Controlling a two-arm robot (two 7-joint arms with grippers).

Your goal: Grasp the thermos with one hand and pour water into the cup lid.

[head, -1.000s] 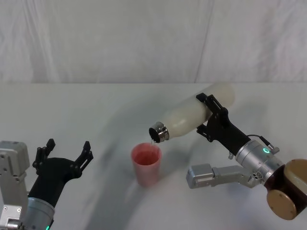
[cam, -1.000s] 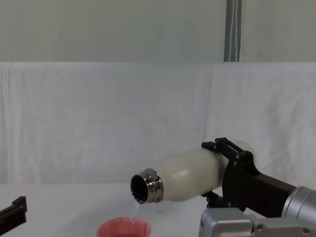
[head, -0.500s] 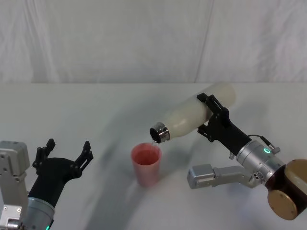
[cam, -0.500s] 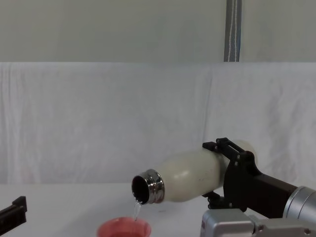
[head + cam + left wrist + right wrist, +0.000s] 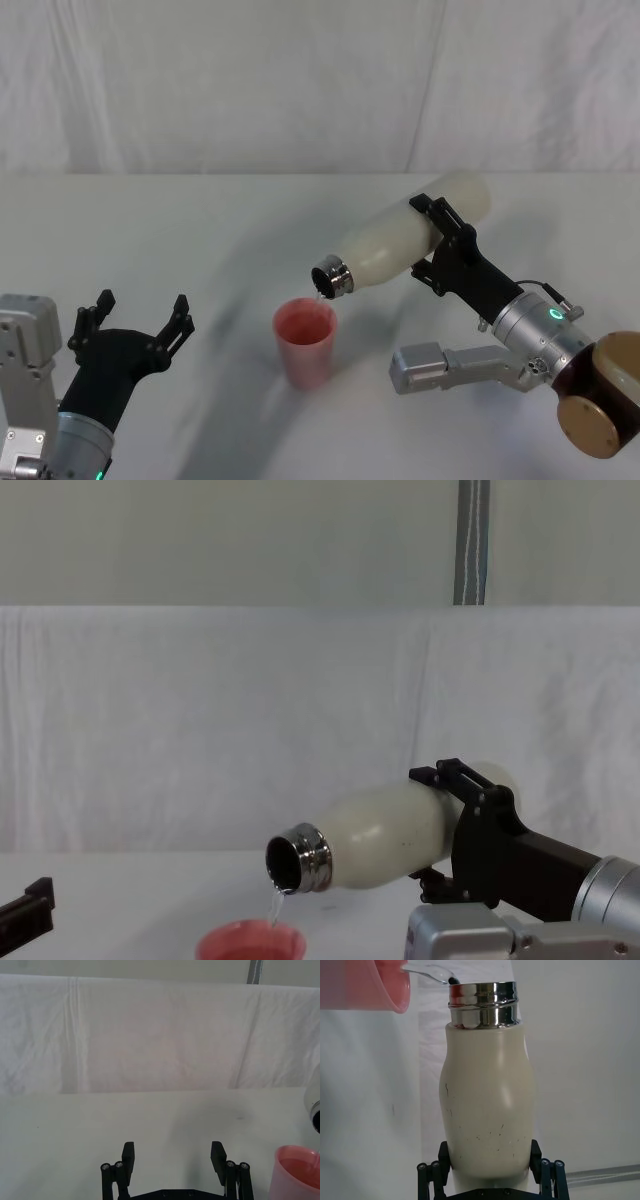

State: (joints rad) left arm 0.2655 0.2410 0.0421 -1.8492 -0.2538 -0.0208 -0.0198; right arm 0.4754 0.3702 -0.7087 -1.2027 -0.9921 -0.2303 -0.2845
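My right gripper (image 5: 437, 238) is shut on the cream-white thermos (image 5: 400, 243), holding it tipped over with its steel neck (image 5: 331, 278) pointing down-left above the pink cup lid (image 5: 306, 343). A thin stream of water (image 5: 273, 905) runs from the neck into the cup lid (image 5: 251, 945). In the right wrist view the thermos (image 5: 488, 1110) sits between the fingers, with the cup lid's rim (image 5: 365, 985) by the neck. My left gripper (image 5: 138, 319) rests open at the near left, apart from the cup lid (image 5: 295, 1172).
A white cloth covers the table (image 5: 200, 230) and hangs as a backdrop behind. The grey camera mount of my right wrist hangs above the table just right of the cup lid. Bare table stretches to the left and behind the cup lid.
Hardly anything differs: the thermos stays tipped and water keeps running into the cup lid. Both arms have held still.
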